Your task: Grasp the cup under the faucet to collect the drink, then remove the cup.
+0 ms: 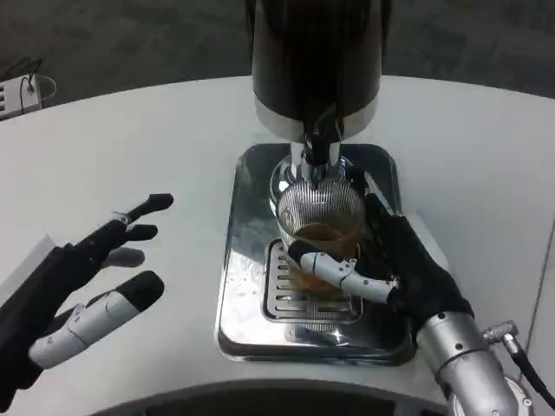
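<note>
A ribbed clear glass cup stands on the grate of the shiny metal drip tray, directly under the faucet of the dark drink dispenser. Amber drink fills the cup's lower part. My right hand wraps the cup from the right, with a white and black finger across its front and black fingers along its right side. My left hand hovers over the table left of the tray, fingers spread, holding nothing.
The round white table stretches left and behind the tray; its near edge curves along the bottom. A white object with cables sits at the far left edge. Dark floor lies beyond the table.
</note>
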### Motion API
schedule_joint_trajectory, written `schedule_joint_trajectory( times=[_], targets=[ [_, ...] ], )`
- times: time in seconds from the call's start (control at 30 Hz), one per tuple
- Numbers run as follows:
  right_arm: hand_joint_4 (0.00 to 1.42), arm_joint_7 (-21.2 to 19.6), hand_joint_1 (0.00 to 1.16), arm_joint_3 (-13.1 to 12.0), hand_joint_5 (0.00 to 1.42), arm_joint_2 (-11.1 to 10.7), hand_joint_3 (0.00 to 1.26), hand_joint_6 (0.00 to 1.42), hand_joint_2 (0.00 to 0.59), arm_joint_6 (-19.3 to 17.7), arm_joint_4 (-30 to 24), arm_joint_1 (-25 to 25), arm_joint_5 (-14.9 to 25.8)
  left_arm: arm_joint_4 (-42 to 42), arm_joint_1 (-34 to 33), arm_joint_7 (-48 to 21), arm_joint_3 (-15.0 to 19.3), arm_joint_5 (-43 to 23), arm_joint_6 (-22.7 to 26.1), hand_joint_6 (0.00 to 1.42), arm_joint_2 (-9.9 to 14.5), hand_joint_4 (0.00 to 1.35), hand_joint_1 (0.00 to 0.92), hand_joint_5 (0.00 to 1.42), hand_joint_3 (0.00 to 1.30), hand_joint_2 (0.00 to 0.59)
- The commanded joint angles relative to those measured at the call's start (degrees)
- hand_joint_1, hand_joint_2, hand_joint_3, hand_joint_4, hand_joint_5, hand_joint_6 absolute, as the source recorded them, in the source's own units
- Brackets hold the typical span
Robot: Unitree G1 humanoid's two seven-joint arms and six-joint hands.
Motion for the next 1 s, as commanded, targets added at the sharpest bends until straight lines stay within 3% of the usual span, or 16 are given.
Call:
schedule_joint_trajectory(
  times=[0.03,0.37,0.67,1.0],
  targets=[
    [0.00,-1.4,0.75,0.2,0.05,1.1,0.00,0.03,0.228,-1.3,2.0,-1.3,0.0,-0.1,1.3,-0.5,0.7,0.2,0.5,0.26,1.4,0.06,0.000,0.15,0.15,0.040],
    [0.00,-5.0,0.78,1.2,0.11,2.9,0.00,0.04,0.219,-2.4,3.6,-1.5,-1.8,-0.2,2.2,-0.7,0.8,-0.1,1.2,0.26,2.4,0.06,0.000,0.15,0.15,0.040],
    [0.11,-9.3,0.80,2.0,0.24,5.1,0.00,0.12,0.218,-3.9,4.8,-0.9,-3.6,-0.8,2.6,-1.1,0.8,-0.3,2.3,0.25,2.8,0.08,0.000,0.15,0.17,0.040],
    [0.30,-16.9,0.87,3.8,0.44,9.0,0.17,0.26,0.220,-7.2,9.2,-1.6,-6.4,-1.3,3.4,-1.2,1.4,-0.5,2.7,0.24,3.1,0.09,0.000,0.15,0.18,0.040]
  ],
)
